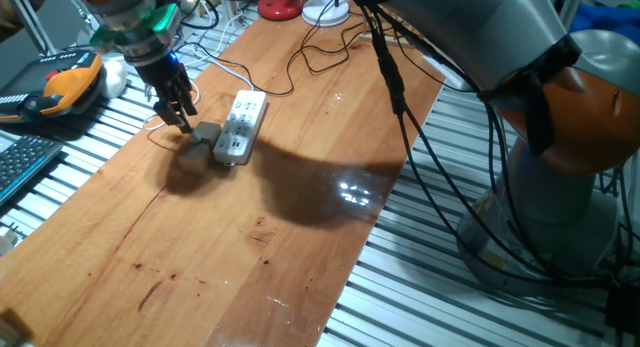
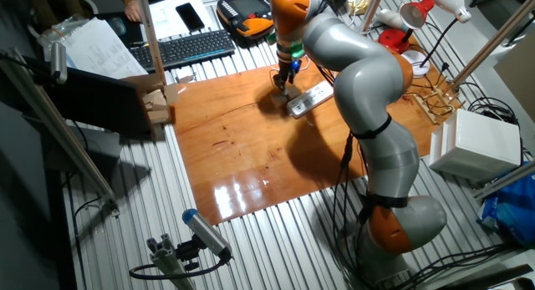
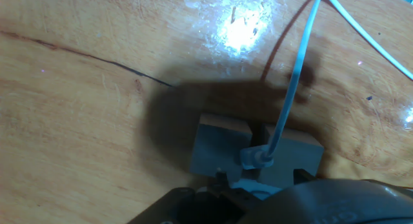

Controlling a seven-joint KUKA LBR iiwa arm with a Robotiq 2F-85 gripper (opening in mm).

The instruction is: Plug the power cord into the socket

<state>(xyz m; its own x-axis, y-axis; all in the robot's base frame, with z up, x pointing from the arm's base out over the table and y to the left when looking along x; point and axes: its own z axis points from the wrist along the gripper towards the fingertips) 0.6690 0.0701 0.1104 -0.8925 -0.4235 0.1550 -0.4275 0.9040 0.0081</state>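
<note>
Surface: broad brown wooden board point(image 1: 250, 237), glossy, dark scratch running across the near left part.
Socket: long white rectangular power strip point(image 1: 242, 127), lying flat towards the far left of the board, outlets facing up, none visibly occupied.
Blocks: two small grey-tan cube blocks point(image 1: 200, 145), side by side, just left of the strip's near end, a narrow gap between them.
Tool: dark two-finger tool point(image 1: 181, 114), lowered right above the blocks; in the hand view, fingers mostly out of sight, so grip on anything impossible to tell.
Power cord: thin white flexible cable point(image 3: 292, 95), running down into the gap between the blocks; small white plug point(image 3: 255, 158) seated there, just beside the tool.
Progress: judged early; plug not yet lifted from the blocks, carrying across and pushing into an outlet all left to do.
</note>
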